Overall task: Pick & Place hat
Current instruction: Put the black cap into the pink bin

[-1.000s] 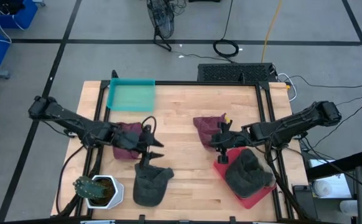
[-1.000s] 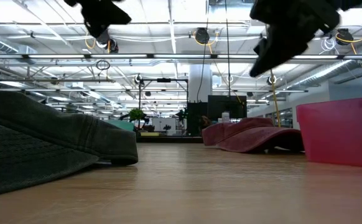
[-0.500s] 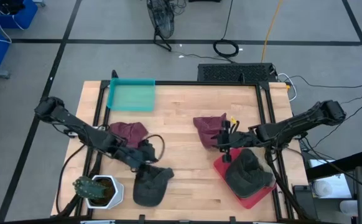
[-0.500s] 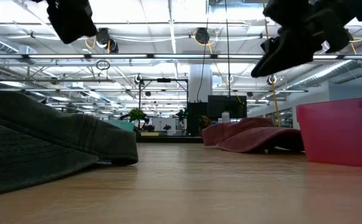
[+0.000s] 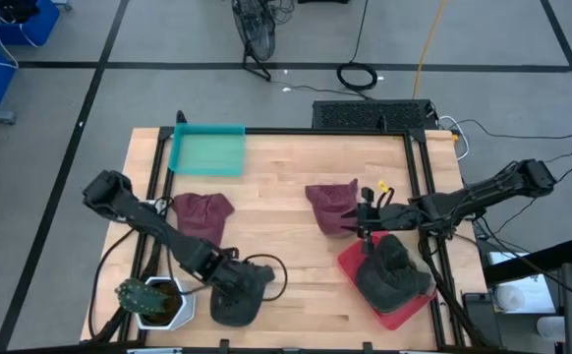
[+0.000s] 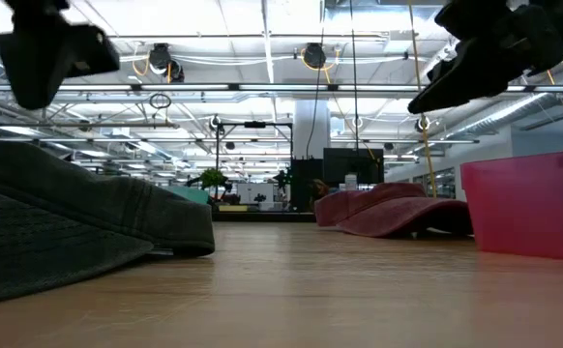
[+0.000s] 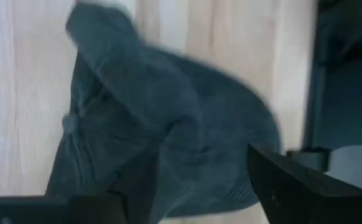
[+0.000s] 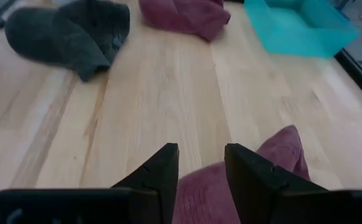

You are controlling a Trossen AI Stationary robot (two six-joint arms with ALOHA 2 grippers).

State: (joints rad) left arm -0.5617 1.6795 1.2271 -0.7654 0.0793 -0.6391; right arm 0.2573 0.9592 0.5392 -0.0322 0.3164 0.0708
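Left tool (image 5: 229, 282) hangs low over the dark grey hat (image 5: 239, 293) near the desk's (image 5: 286, 177) front edge, its arm stretched diagonally across from the left rear. In the left wrist view its two fingers (image 7: 287, 180) stand wide apart on either side of the grey hat (image 7: 162, 124), which lies on the wood; whether they touch the cloth cannot be told, and part of the hat runs out of that picture. Right tool (image 5: 367, 218) reaches in from the right side, nearly level, hovering at the edge of a maroon hat (image 5: 331, 206). Its fingers (image 8: 162, 171) show a narrow gap with nothing between them, the maroon cloth (image 8: 243, 186) just beneath. A second maroon hat (image 5: 201, 213) lies left of centre. Another dark hat (image 5: 394, 269) sits in the red tray (image 5: 350, 264) at the front right, and a teal tray (image 5: 207, 149) stands at the rear left. In the low view both arms show only as dark shapes cut off at the top.
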